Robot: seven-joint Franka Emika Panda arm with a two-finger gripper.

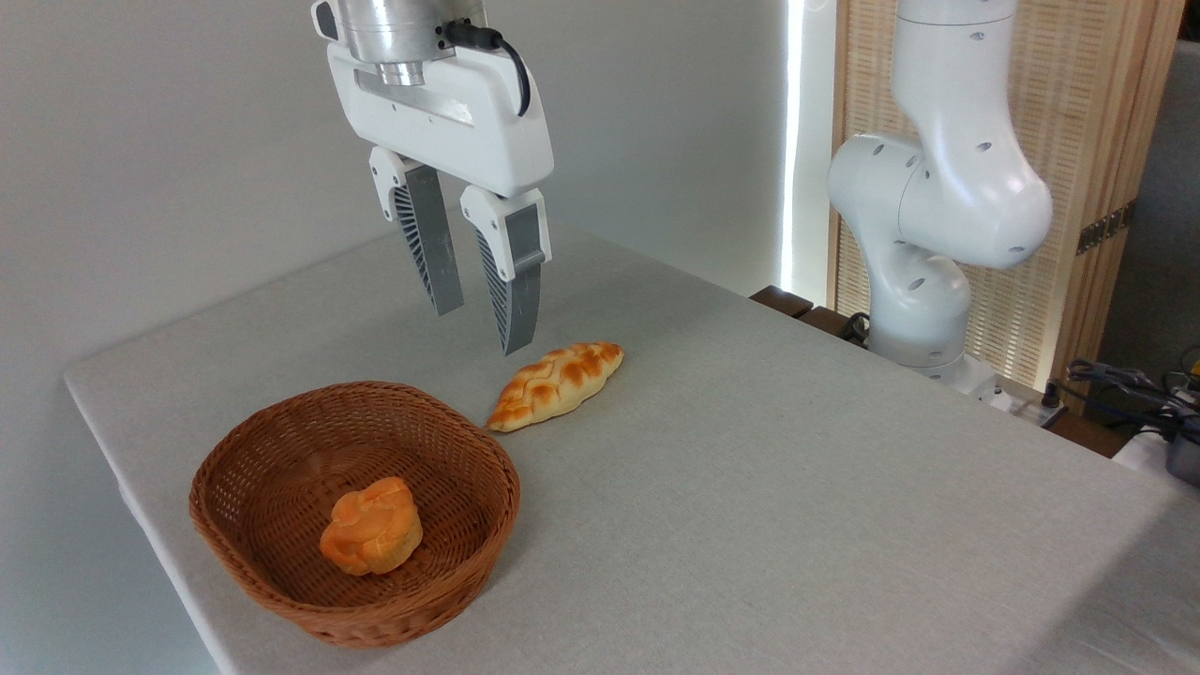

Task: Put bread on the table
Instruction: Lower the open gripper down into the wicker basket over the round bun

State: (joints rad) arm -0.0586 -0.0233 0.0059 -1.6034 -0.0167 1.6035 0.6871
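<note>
Matt cloth covers the table; the basket is rough woven wicker; the bread looks glossy.

From my screen the arm runs off the top edge, the bench off the bottom and right (its near corner never shows); the basket wall hides none of the bun.

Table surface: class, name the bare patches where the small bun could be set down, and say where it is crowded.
The table is bare across its whole right half, from the braided loaf to the arm's base, and along the near edge right of the basket. The far left corner is free too. Crowding: the narrow gap between basket and loaf, under the open gripper. The bun lies inside the basket.
</note>
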